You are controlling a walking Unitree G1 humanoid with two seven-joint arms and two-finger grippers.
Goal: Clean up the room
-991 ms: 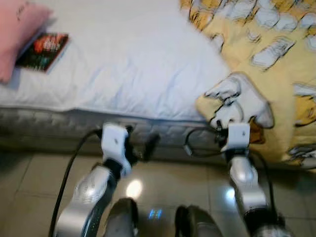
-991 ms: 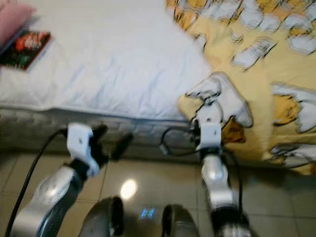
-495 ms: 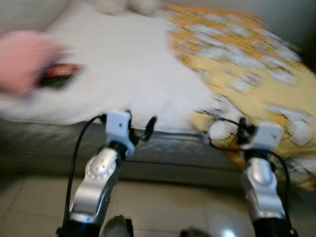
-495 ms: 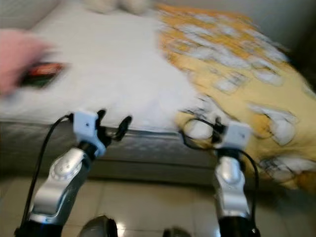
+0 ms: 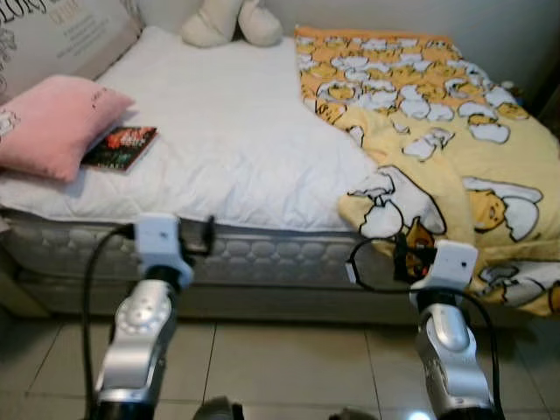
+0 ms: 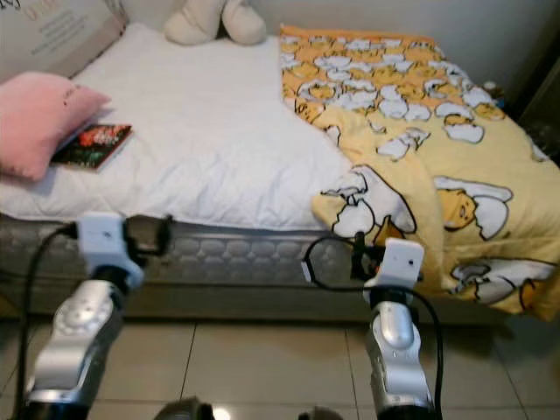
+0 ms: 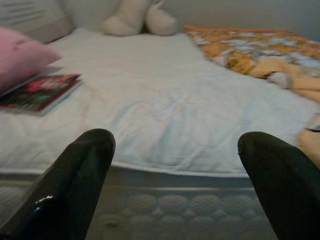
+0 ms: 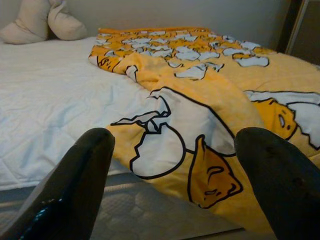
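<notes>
A yellow blanket [image 5: 437,131] with a white egg print lies rumpled over the right half of the bed, its folded corner [image 8: 165,135] hanging over the near edge. On the white sheet [image 5: 227,140] a book [image 5: 121,147] lies next to a pink pillow [image 5: 52,122]. My right gripper [image 8: 172,145] is open, held just short of the blanket corner, empty. My left gripper [image 7: 175,145] is open too, level with the mattress edge [image 7: 175,200] and facing the bare sheet. In the eye views both arms reach toward the bed's side, the left gripper [image 5: 203,236] and right gripper [image 5: 404,255].
A cream plush toy [image 5: 232,22] sits at the head of the bed, with a grey lettered cushion [image 5: 61,35] at the far left. The quilted mattress side [image 5: 262,254] runs across in front of me. Tiled floor [image 5: 289,359] lies below.
The camera has lifted and steadied, so the whole bed now shows. My right gripper, earlier lower down, now sits just short of the blanket corner. The left arm has shifted left.
</notes>
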